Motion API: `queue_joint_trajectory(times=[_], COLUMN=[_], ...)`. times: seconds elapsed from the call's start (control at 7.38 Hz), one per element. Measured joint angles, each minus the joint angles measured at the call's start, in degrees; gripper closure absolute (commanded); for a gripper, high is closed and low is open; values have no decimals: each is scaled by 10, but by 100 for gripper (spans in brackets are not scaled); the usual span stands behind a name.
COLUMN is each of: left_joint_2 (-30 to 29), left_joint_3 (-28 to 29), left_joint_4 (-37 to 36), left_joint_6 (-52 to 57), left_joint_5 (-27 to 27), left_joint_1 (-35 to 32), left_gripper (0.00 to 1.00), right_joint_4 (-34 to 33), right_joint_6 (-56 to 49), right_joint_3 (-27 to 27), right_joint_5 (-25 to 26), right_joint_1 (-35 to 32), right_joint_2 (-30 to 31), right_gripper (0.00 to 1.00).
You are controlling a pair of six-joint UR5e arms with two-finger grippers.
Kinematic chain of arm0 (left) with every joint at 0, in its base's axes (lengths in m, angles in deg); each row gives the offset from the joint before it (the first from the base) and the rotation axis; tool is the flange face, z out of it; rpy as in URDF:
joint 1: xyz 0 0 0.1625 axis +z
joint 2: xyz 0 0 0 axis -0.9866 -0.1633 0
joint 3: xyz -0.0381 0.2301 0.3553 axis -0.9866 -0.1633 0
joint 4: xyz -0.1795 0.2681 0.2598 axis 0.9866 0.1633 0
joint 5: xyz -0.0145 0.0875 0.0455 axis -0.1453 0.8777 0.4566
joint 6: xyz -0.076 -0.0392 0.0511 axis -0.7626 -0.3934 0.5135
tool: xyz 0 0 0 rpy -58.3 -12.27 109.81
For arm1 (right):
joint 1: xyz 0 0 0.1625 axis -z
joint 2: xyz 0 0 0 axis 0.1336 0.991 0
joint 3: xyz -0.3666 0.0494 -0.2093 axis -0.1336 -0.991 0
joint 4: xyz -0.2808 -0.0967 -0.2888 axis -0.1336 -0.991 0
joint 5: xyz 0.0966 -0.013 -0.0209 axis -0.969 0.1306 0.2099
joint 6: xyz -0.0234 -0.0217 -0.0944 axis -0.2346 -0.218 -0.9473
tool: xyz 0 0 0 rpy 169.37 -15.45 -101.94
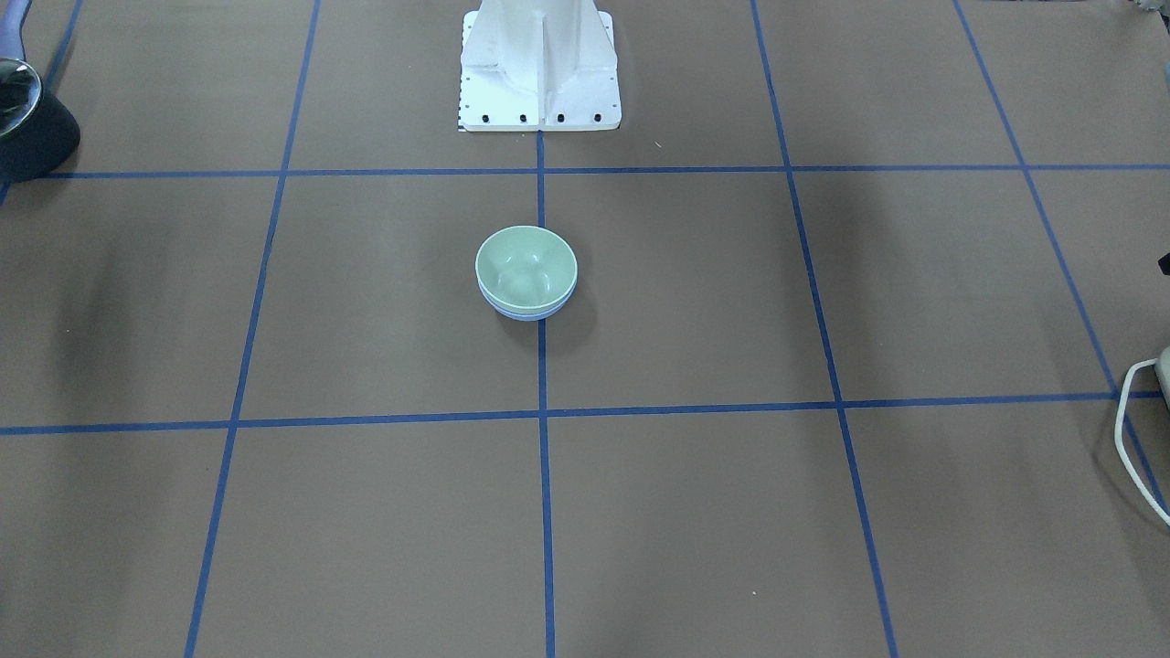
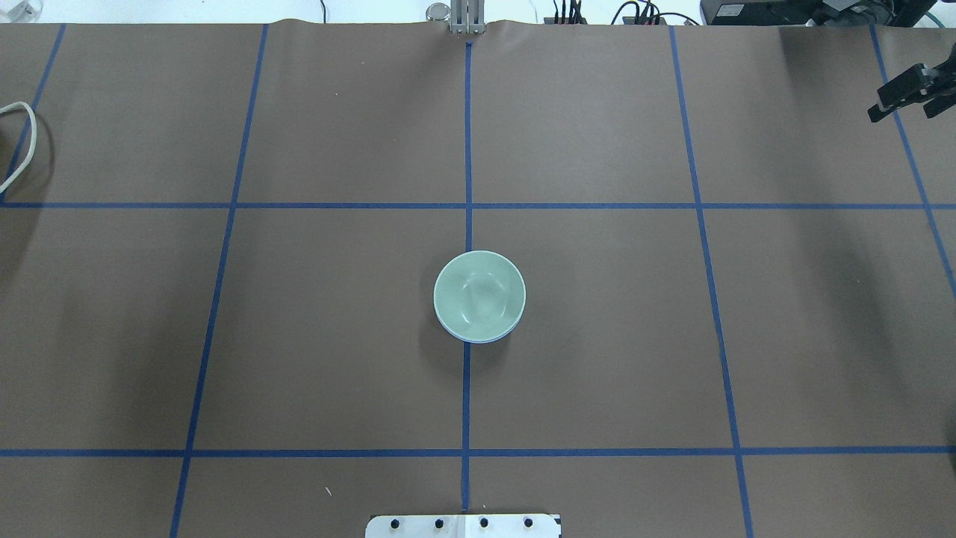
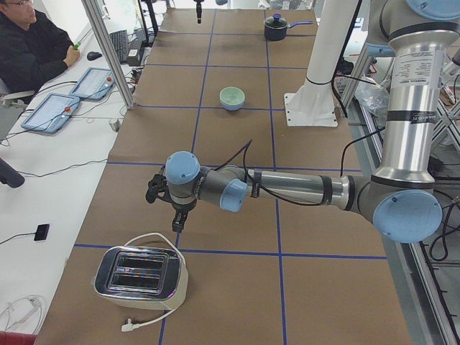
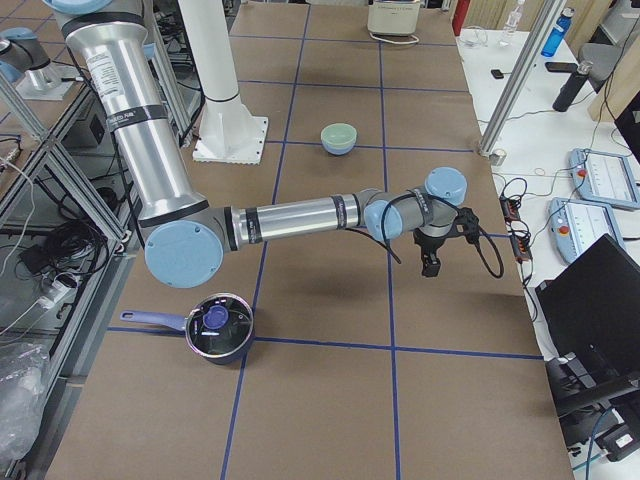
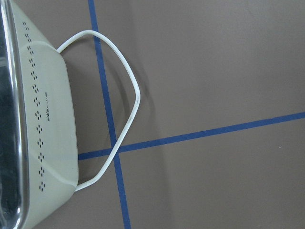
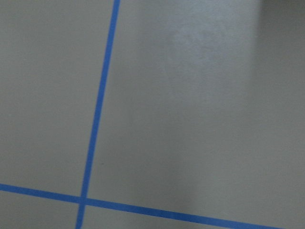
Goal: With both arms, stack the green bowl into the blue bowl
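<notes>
The smooth, round mint-green bowl [image 1: 526, 265] is resting inside the periwinkle-blue bowl [image 1: 526, 314] at the middle of the matte brown bench [image 1: 731, 302], with open room all around. The left tool [image 3: 176, 223] and the right tool [image 4: 428, 266] are far apart.

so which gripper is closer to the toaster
Left. The left gripper hangs just above and beside the toaster at that end of the table; the right gripper is at the opposite end, beyond the green bowl.

blue bowl [image 1: 526, 314] — rim sliver only | right gripper [image 2: 905, 96] — edge-cropped | toaster [image 5: 47, 119] cropped
</notes>
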Motion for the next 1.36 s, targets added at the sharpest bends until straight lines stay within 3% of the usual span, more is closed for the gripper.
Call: queue_joint_trajectory(times=[0.54, 1.36], left_joint_2=[-5, -4], left_joint_3=[6, 4], left_joint_4=[-2, -2], left_joint_6=[4, 4], left_joint_5=[-3, -4], left_joint_1=[-4, -5], left_gripper=[2, 2], right_joint_4=[-78, -89], right_joint_6=[-65, -80], right_joint_3=[-4, 2], right_joint_5=[-25, 4], right_joint_1=[-48, -33], right_joint_2=[3, 0], right_gripper=[0, 0])
